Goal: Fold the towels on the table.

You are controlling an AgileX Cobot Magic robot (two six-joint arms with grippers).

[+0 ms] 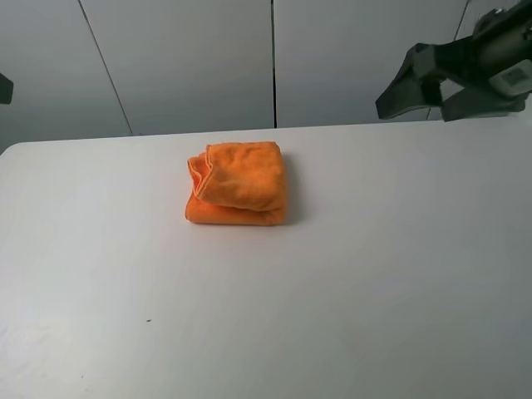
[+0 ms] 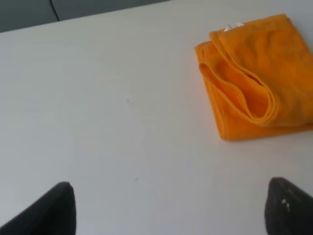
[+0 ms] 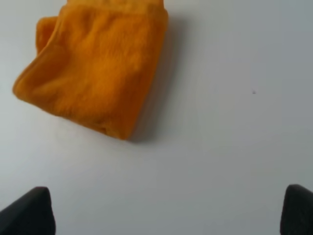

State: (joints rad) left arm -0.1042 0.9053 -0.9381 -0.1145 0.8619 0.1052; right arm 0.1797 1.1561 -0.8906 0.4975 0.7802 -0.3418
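Note:
The orange towel point(image 1: 238, 183) lies folded into a small thick bundle on the white table point(image 1: 374, 274), a little left of the middle and toward the back. It also shows in the left wrist view point(image 2: 259, 78), with a bit of white label at its far edge, and in the right wrist view point(image 3: 95, 66). My right gripper point(image 1: 421, 90) is open and empty, raised above the table's back right, well away from the towel. My left gripper point(image 2: 168, 208) is open and empty, apart from the towel; only its dark fingertips point(image 2: 51, 210) show.
Grey wall panels point(image 1: 191, 58) stand behind the table's back edge. A small dark speck point(image 1: 149, 320) lies on the tabletop at the front left. A dark bit of the left arm point(image 1: 4, 87) shows at the far left edge.

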